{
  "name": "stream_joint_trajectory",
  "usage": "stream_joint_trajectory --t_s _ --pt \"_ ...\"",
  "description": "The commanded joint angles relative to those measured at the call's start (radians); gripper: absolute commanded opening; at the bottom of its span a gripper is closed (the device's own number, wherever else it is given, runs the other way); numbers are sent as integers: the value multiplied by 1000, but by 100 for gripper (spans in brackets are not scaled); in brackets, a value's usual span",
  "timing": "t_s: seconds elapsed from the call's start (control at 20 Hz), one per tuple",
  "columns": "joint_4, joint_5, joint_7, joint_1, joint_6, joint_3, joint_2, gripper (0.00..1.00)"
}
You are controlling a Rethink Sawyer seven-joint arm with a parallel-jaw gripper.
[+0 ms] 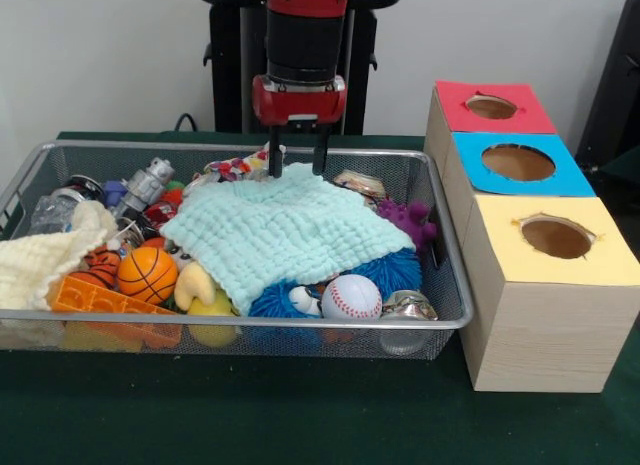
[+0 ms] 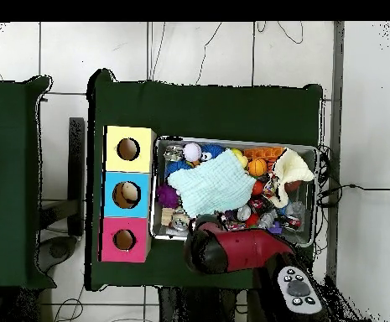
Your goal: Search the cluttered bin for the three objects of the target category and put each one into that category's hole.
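- Wire bin (image 1: 445,320) sat centre-left in the front view, packed with toys.
- Mint cloth (image 1: 285,230) lay spread across the bin's middle, covering the clutter.
- Basketball (image 1: 147,273) lower left, baseball (image 1: 351,297) lower centre, purple spiky toy (image 1: 410,220) at right.
- Gripper (image 1: 296,165) hung at the cloth's upper edge, jaws parted, holding nothing.
- Boxes right of the bin: red hole (image 1: 491,107), blue hole (image 1: 518,162), yellow hole (image 1: 556,237).

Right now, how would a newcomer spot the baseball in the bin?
Look in the wire mesh bin, at its front wall beside the yellow-topped box. The baseball sits there by the blue fuzzy toy: the only white ball with red stitching.
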Motion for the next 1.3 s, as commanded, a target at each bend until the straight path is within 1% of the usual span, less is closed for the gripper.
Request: stream_joint_trajectory --t_s 0.05,0.3,0.35,0.4,0.45,0.55,0.75,0.9,1.1,1.3 --pt "-115 -16 138 5 -42 -63 91 100" --pt "-115 -1 92 -45 38 -38 54 100" --pt "-100 -5 77 -65 51 -29 33 100" --pt "-96 -4 71 -72 59 -21 26 100" --pt "-81 -3 53 -97 80 -6 0 100" --pt "-67 3 40 -114 105 13 -27 100" --pt "-48 12 32 -127 135 34 -57 100" --pt "-41 13 46 -122 134 35 -51 100" --pt "-22 3 80 -105 98 15 -23 100" --pt "9 3 103 -100 81 -1 -16 100"
